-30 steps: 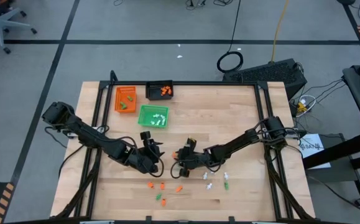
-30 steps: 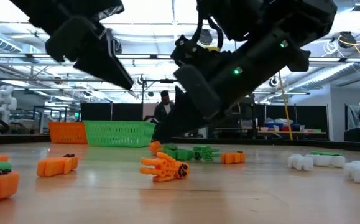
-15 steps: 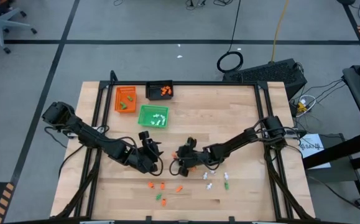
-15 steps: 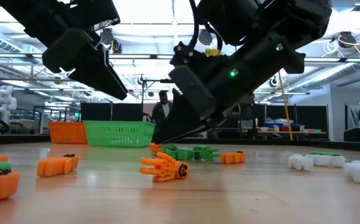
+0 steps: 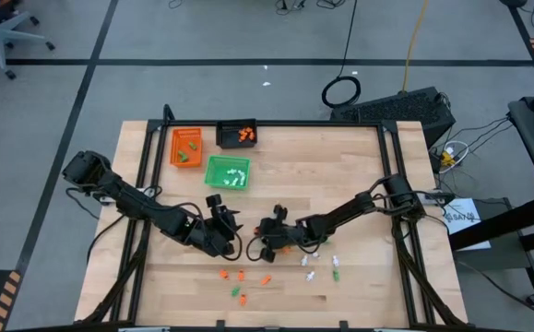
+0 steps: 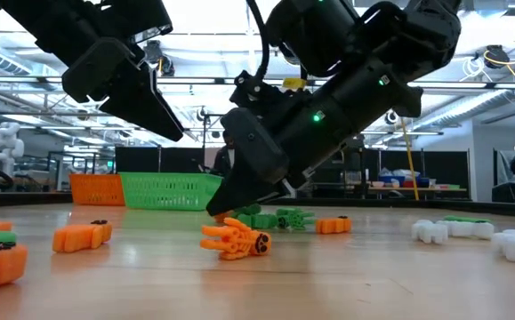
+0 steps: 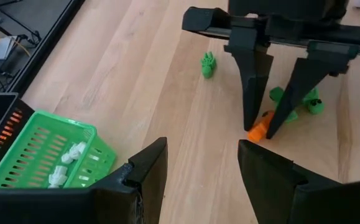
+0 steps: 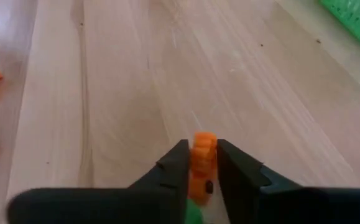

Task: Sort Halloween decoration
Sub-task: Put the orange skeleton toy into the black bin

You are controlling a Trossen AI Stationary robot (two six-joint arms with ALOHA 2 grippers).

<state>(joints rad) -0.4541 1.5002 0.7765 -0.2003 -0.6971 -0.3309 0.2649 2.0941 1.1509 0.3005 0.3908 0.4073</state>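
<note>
Pinching a small orange piece (image 8: 202, 163) between the right gripper (image 8: 199, 167) fingers, down at the tabletop (image 8: 105, 93); green pieces (image 7: 298, 102) just beside. Left gripper (image 7: 201, 171) spread, empty, hovering near, facing it. Judged step: picking for sorting. Next: lift clear, carry to the black tray (image 5: 186, 146) well beyond.

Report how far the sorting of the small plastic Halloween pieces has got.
Partly done. Some pieces already lie in the orange tray, the black tray and the green basket-like tray. In hand: the right gripper is down at the table, its fingers around a small orange plastic piece. The left gripper hovers open nearby. Left: loose orange, green and white pieces scattered on the wooden table.
</note>
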